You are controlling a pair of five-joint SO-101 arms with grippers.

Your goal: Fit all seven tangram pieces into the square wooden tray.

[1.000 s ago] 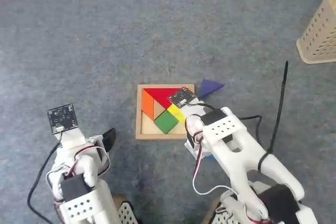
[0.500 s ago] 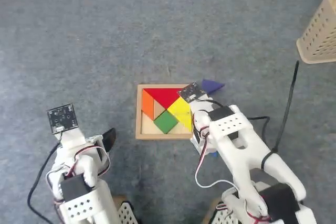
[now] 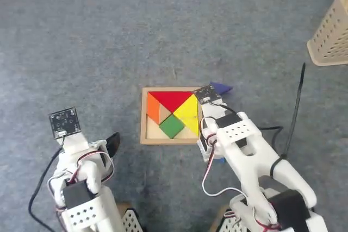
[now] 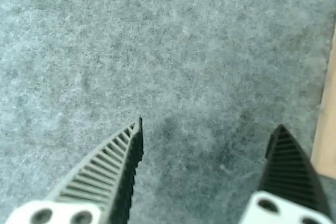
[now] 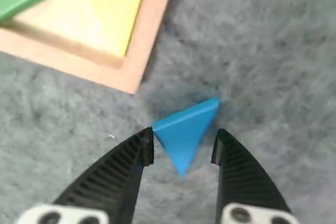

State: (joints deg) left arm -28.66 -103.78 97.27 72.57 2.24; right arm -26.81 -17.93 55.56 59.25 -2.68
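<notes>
The square wooden tray (image 3: 144,134) lies flat near the middle of the grey carpeted table (image 3: 109,42). Inside it I can see five pieces: a large red triangle (image 3: 171,100) along the far side, a large yellow triangle (image 3: 188,117) against the right-hand wall, a green square (image 3: 172,126) touching both of them at the centre, an orange piece (image 3: 153,111) along the left wall, and a small plain-wood triangle between the orange, red and green ones. Bare pale wood shows on the tray floor along the near edge, beside the green square.

Two pieces are outside the tray. A small blue triangle (image 5: 185,129) lies on the carpet just off the tray's near right corner, close to the rim but apart from it. A purple piece (image 3: 220,87) lies on the carpet just beyond the far right corner, partly covered by the right arm's camera board.

My right gripper (image 5: 184,136) is low over the blue triangle with its jaws spread, one finger on each side of the piece. One black fingertip (image 5: 146,139) sits right at a corner of the triangle; I cannot tell whether it touches.

My left gripper (image 4: 210,125) hangs over bare carpet to the left of the tray, jaws wide apart and holding nothing.

A cream perforated basket (image 3: 330,31) stands at the far right edge of the table, well apart from everything.
</notes>
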